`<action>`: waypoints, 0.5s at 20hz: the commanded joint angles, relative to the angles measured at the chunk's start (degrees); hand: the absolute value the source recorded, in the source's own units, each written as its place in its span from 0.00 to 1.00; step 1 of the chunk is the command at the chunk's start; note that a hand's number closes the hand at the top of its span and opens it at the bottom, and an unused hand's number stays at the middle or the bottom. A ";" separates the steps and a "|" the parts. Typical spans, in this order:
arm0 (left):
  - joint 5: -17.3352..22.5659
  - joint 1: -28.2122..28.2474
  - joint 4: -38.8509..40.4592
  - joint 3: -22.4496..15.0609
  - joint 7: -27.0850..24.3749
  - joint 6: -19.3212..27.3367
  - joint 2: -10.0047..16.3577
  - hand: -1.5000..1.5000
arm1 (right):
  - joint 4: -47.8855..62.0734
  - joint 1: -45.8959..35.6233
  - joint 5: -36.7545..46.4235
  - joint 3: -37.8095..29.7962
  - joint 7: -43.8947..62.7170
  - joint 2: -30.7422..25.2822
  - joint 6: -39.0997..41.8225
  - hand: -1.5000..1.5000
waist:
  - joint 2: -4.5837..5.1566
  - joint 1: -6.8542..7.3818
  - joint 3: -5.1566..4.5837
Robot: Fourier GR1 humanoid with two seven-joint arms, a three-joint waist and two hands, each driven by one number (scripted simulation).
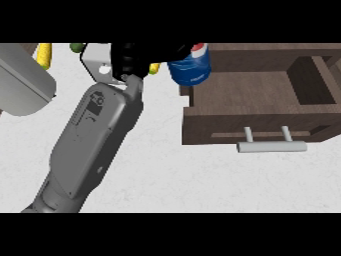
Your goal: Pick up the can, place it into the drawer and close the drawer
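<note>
A blue can (190, 70) with a red and white top hangs at the left rear corner of the open drawer (202, 125). My left hand (134, 59) is black, sits just left of the can, and its fingers curl round it, hiding part of the can's left side. Its grey forearm (92, 135) runs up from the lower left. The dark wooden drawer is pulled out, with a metal bar handle (271, 146) on its front and a deeper recess (313, 80) at its right. My right hand does not show.
A big grey rounded shape (10, 80) fills the upper left. Behind the hand lie a yellow thing (45, 55) and a green thing (77, 47). White counter (202, 180) spreads in front of the drawer.
</note>
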 commanded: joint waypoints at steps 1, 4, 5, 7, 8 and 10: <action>2.77 -7.10 4.89 -3.69 -0.49 6.07 -0.05 1.00 | 0.21 -2.51 3.26 1.82 0.25 1.21 -0.97 0.00 | 0.10 -0.29 0.00; 3.20 -9.45 10.70 -1.74 -3.25 2.91 -0.05 1.00 | -1.79 0.39 -0.37 1.12 -0.09 1.24 -0.21 0.00 | 0.09 -0.59 0.00; 6.10 -10.03 8.73 -7.25 -2.57 9.86 -0.05 1.00 | -0.73 -2.66 1.76 2.30 2.82 0.12 -1.30 0.00 | 0.11 -0.61 0.00; 7.69 -15.33 18.46 -1.81 -7.45 4.92 -0.05 1.00 | -2.08 0.19 3.39 5.46 -0.41 1.25 -1.68 0.00 | 0.51 -1.84 0.02; 9.77 -14.57 17.01 -6.01 -6.65 8.47 -0.05 1.00 | 2.18 -1.62 2.96 1.79 -2.15 1.25 1.12 0.00 | 0.26 -1.34 0.04; 6.76 -18.07 20.72 -0.60 -4.82 3.00 -0.05 1.00 | -3.52 1.23 1.66 3.85 -0.11 1.26 -3.13 0.00 | 0.18 -0.74 0.00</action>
